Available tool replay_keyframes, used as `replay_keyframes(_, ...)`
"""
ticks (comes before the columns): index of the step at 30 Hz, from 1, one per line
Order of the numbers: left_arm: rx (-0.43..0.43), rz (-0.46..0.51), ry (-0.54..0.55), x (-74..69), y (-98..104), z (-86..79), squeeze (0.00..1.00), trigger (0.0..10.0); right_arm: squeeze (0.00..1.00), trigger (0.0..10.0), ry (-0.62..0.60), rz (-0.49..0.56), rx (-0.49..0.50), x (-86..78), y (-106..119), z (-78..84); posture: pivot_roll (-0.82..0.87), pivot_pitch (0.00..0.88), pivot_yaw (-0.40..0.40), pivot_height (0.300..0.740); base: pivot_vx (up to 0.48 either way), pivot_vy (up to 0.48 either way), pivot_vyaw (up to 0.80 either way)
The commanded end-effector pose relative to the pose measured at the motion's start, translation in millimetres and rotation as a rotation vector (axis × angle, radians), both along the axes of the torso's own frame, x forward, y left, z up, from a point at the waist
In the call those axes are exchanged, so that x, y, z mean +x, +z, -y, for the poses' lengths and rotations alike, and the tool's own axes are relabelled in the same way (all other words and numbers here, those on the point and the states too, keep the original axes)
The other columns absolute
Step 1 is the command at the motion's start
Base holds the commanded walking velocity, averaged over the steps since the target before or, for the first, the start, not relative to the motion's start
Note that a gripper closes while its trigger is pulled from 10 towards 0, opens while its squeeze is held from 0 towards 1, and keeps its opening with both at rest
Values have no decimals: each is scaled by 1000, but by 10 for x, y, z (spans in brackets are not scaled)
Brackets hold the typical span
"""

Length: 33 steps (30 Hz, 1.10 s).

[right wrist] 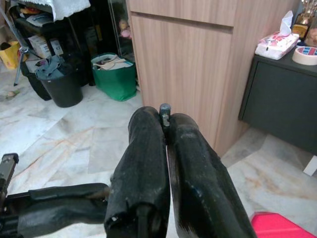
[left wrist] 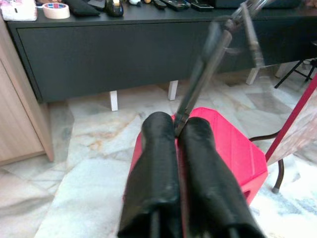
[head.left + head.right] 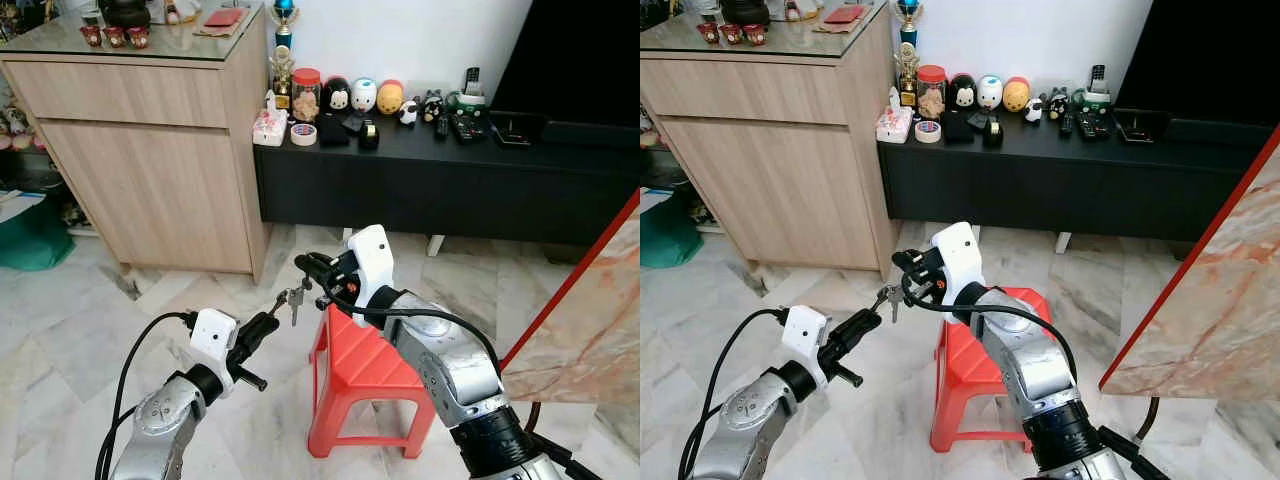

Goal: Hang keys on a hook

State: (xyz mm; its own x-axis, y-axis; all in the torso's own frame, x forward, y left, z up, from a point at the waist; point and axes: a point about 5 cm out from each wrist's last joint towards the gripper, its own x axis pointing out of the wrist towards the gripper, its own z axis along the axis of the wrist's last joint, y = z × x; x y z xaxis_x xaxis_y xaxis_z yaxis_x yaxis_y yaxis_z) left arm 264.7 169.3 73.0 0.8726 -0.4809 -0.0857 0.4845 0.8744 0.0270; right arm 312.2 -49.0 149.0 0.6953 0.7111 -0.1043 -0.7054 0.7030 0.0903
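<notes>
**Left eye view: keys pinched between two grippers, no hook in sight**

The keys [image 3: 293, 298] hang in mid-air above the marble floor [image 3: 80, 320], a small bunch dangling just beyond the tip of the left gripper [image 3: 270, 320], whose two black fingers are pressed together on a thin part of the ring. In the left wrist view that thin metal piece runs out from between the clenched fingers [image 2: 158, 163]. The right gripper [image 3: 306, 266] sits just above and beside the bunch, its fingers also squeezed together; the right wrist view shows a small dark nub [image 1: 165, 110] caught at their tips (probably part of the key ring, though I cannot tell for certain).

Below both jaws stands the red stool [image 3: 365, 375]. Beyond them are the wooden cabinet [image 3: 150, 150] and the black console [image 3: 450, 180] with its row of figurines [image 3: 362, 95].

The risk, as I judge it: with both grippers clamped on one small ring, any uneven pull could twist it free, and the bunch would drop to the floor. A hook must also be found first.
</notes>
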Motion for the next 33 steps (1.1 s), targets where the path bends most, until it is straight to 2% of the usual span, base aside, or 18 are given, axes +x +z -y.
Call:
replay_keyframes(1,18,-16,17,-25,-36,-49,1000,10000,0,10000,-32,47,9,57,114,54,47,11,-66,740,0,0,0)
replay_keyframes(15,8,1,11,-8,-22,-4,1000,10000,0,10000,38,64,35,-5,223,-170,46,4,-74,740,0,0,0)
replay_keyframes(16,8,2,12,-9,-20,-1,0,10000,0,10000,48,66,38,-15,240,-201,45,7,-76,740,0,0,0)
replay_keyframes(23,5,-1,7,-21,-27,-1,0,10000,0,10000,78,75,30,-42,273,-284,45,13,-79,740,0,0,0)
replay_keyframes(24,1,-1,7,-20,-26,-1,1000,10000,0,10000,82,76,31,-46,278,-298,45,15,-80,740,0,0,0)
replay_keyframes(33,5,12,19,3,-6,-16,1000,10000,0,10000,105,81,29,-69,307,-361,45,18,-80,740,0,0,0)
